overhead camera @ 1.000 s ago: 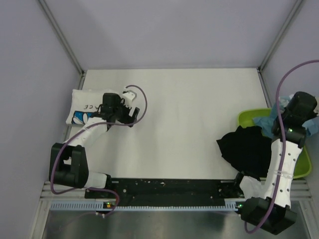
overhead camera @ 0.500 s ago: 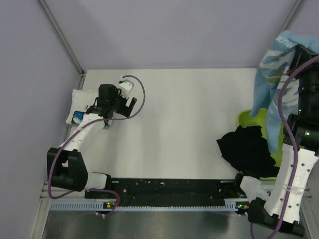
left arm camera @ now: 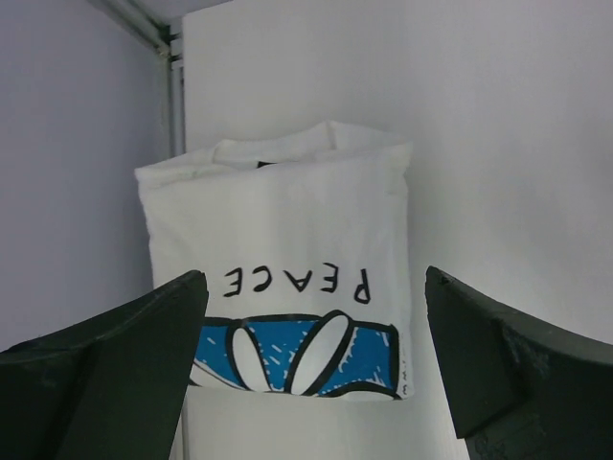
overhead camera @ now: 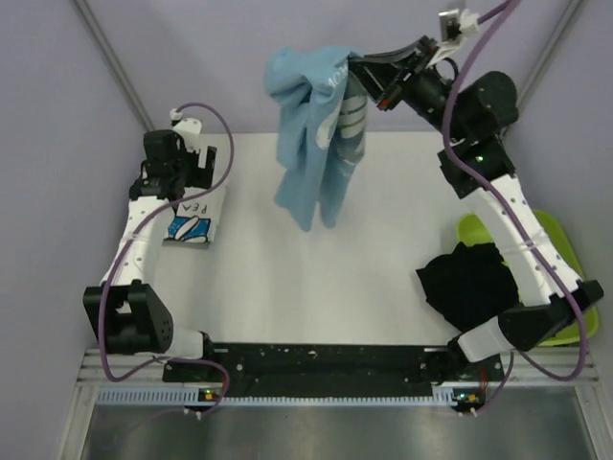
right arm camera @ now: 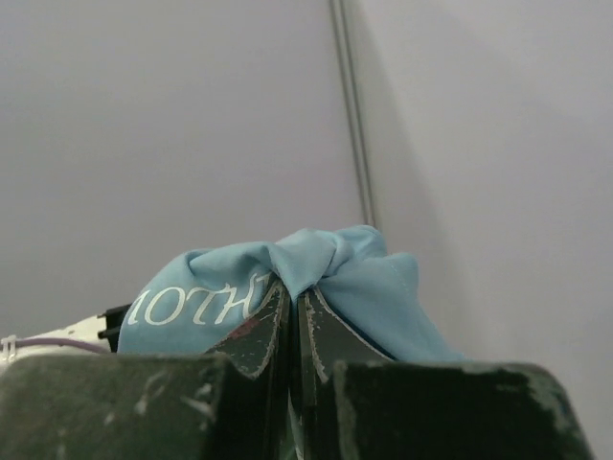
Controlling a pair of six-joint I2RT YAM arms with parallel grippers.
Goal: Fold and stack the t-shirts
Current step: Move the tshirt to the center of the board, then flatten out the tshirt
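My right gripper [overhead camera: 369,81] is shut on the light blue t-shirt [overhead camera: 314,134] and holds it high over the back middle of the table, the cloth hanging down bunched. In the right wrist view the blue cloth [right arm camera: 374,278] is pinched between the closed fingers [right arm camera: 316,326]. The white "PEACE" t-shirt [overhead camera: 192,218] lies folded at the back left; the left wrist view shows it [left arm camera: 287,240] flat below my left gripper [left arm camera: 311,369], which is open and empty above it. The black t-shirt [overhead camera: 469,283] lies crumpled at the right.
A lime-green bin [overhead camera: 565,244] stands at the right edge, partly under the black shirt and the right arm. Grey walls close in the back and both sides. A black rail [overhead camera: 326,359] runs along the near edge.
My right arm has swung the blue shirt up out of the bin and leftward to the back middle. My left gripper has drawn back off the white shirt toward the back left corner.
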